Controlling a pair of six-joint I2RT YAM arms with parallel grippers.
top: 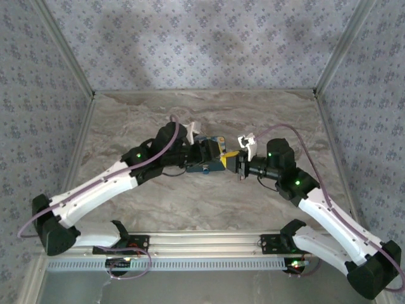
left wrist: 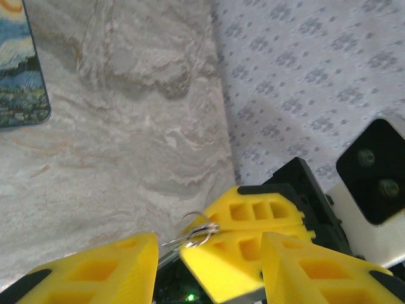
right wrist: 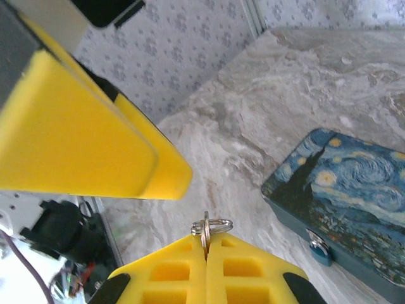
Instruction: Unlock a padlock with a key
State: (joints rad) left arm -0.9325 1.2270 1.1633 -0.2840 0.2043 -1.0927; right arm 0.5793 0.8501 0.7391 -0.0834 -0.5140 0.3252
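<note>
1. The right gripper [right wrist: 205,246] has its yellow fingers pressed together on the key [right wrist: 204,235]. The key ring [right wrist: 212,225] stands up free just above the fingertips.
2. The left gripper [left wrist: 210,256] has its fingers apart. In the left wrist view the right gripper's closed tips and the ring sit in the gap between them, with no clear contact.
3. The padlock [right wrist: 319,251], small and bluish, hangs on the side wall of the box [right wrist: 354,183], just under the edge of the printed lid.
4. The box, with its starry-night lid, lies flat near the middle of the desk [top: 126,120], well away from every edge.
5. In the right wrist view bare desk lies between the key and the padlock, and the two are apart. The key is held above the desk, near the box.
6. The left gripper's fingers [right wrist: 76,139] crowd in close beside the key.
7. Patterned walls [top: 202,44] close off the far, left and right edges of the desk.
8. From above, both arms reach in from the near edge and meet over the box, partly covering it.
</note>
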